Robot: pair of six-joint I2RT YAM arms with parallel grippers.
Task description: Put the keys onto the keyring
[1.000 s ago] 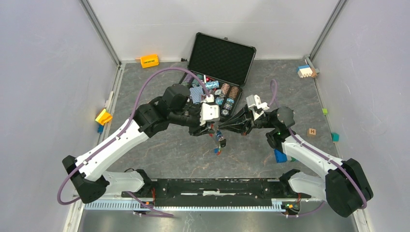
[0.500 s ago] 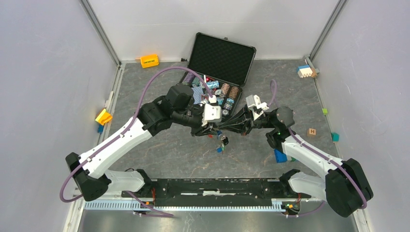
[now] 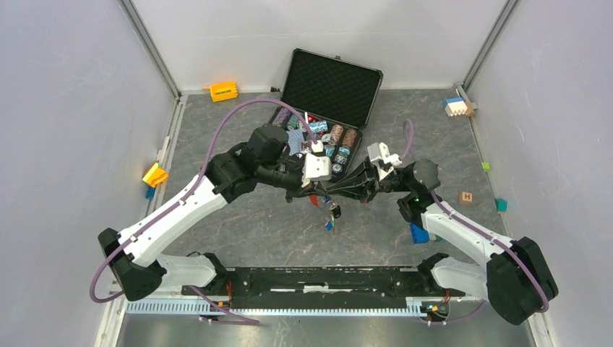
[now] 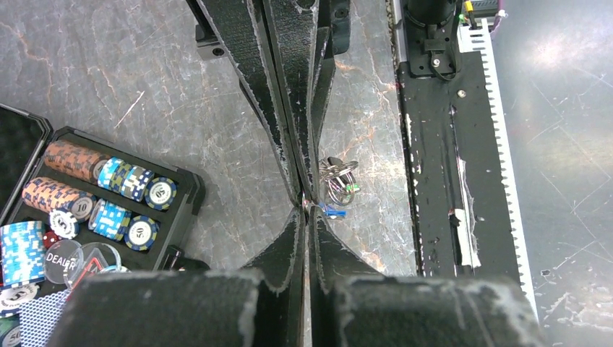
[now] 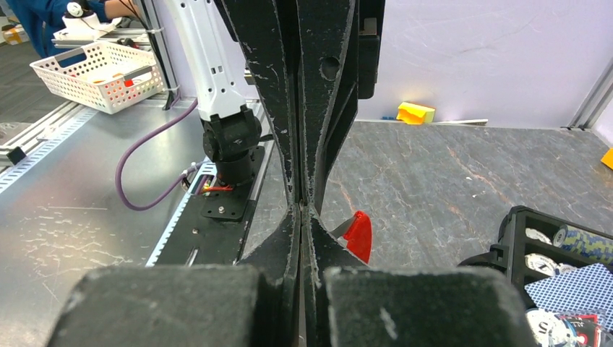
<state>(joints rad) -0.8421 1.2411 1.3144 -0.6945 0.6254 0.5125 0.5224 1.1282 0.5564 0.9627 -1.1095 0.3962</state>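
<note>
My left gripper (image 3: pixel 319 192) and right gripper (image 3: pixel 329 194) meet tip to tip above the floor, both shut. In the left wrist view my left gripper (image 4: pixel 306 208) pinches at the thin metal keyring (image 4: pixel 338 176). The ring hangs beside the tips with a green-capped key (image 4: pixel 350 190) and a blue-capped key (image 4: pixel 333 212). In the right wrist view my right gripper (image 5: pixel 303 206) is shut, and a red-capped key (image 5: pixel 359 235) sticks out beside its fingers by a grey metal shank. The hanging bunch (image 3: pixel 333 211) shows from above. I cannot make out the red fob for certain.
An open black case (image 3: pixel 361 83) of poker chips (image 4: pixel 116 181) stands just behind the grippers. A blue block (image 3: pixel 418 233) lies by the right arm. Small blocks lie at the walls: orange (image 3: pixel 223 91), yellow (image 3: pixel 155 175), a wooden cube (image 3: pixel 467 196). The black base rail (image 4: pixel 434 159) runs along the near edge.
My left arm has shifted a little to the right, bringing its tips up against the right gripper's. The hanging bunch moved slightly with it. The right arm has barely moved.
</note>
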